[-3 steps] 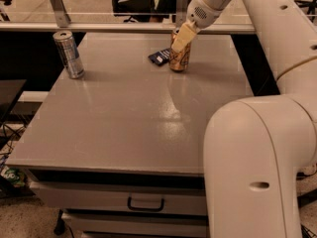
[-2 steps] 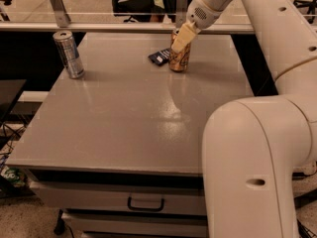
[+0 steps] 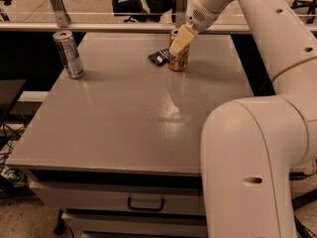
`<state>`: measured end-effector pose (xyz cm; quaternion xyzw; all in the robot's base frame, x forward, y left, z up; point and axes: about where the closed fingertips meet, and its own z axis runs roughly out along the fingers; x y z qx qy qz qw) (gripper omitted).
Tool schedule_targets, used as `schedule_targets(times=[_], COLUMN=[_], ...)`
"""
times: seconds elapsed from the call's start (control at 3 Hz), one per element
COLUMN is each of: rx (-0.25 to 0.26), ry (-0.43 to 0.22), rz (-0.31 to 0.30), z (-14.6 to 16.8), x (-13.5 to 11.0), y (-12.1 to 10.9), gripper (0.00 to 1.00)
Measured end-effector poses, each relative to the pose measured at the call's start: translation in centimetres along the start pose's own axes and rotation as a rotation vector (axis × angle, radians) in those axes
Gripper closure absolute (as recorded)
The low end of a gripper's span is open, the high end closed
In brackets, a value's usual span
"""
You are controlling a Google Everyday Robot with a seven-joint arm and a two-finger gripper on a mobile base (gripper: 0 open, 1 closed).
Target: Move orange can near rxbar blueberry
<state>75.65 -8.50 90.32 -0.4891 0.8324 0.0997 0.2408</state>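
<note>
my view looks down on a grey table [image 3: 124, 123] with a drawer handle [image 3: 146, 204] below its front edge. the robot's 1 white arm [image 3: 277, 43] fills the right side and reaches to the far middle of the tabletop. there the gripper [image 3: 179, 44] sits over the top and front of the orange can [image 3: 179, 62], which stands upright on the table. i cannot tell whether the gripper is clamped on the can or loose around it. the rxbar blueberry [image 3: 159, 57] lies flat just left of the can, touching or nearly so. a taller silver can [image 3: 69, 54] stands upright near the far left corner, well apart from both.
</note>
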Motion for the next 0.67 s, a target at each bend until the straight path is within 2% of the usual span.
schedule_targets(times=[0.67], rx=[-0.001], ry=[-0.001], rz=[0.000], z=[0.28], x=[-0.08], y=[-0.03], gripper=[0.00])
